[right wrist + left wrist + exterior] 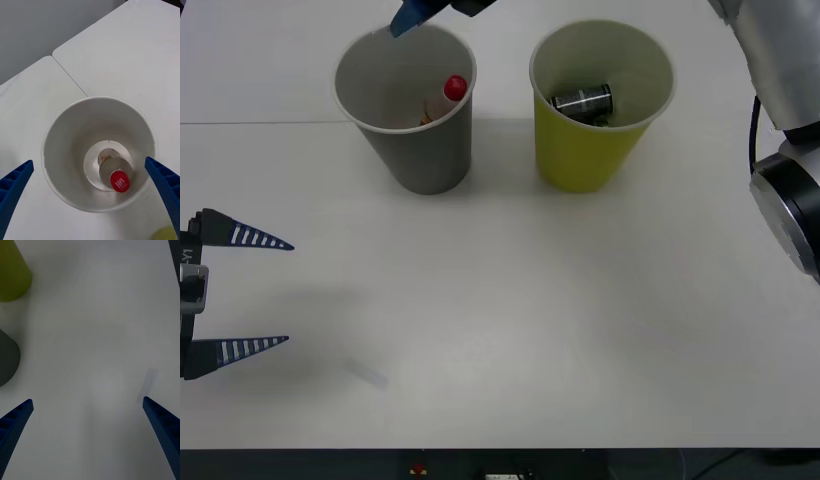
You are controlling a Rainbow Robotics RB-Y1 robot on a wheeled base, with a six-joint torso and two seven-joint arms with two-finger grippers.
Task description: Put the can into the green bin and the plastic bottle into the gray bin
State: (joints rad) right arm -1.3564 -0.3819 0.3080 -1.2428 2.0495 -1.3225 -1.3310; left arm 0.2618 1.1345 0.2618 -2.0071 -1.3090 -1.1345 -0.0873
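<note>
The right hand is held directly above the large gray tapered paper cup with the white rim, its blue ribbed fingers spread wide to either side of the cup mouth and gripping nothing; in the front view one blue fingertip is seen just over the far rim. The small clear plastic bottle with the red screw cap is already lying inside the gray bin, leaning against the inner wall with its cap uppermost. The small dark metal can with the pale band is seen lying on its side at the bottom of the large yellow-green tapered paper cup, which stands just beside the gray one on the white counter. The left hand is parked low at the near left of the counter, well apart from both cups, its fingers likewise spread and empty. Both placements are judged complete, so the step in hand appears to be the withdrawal of the right arm. It is best done by lifting straight up before any sideways travel, the fingers being kept spread so that the light rim is not caught and the cup tipped
</note>
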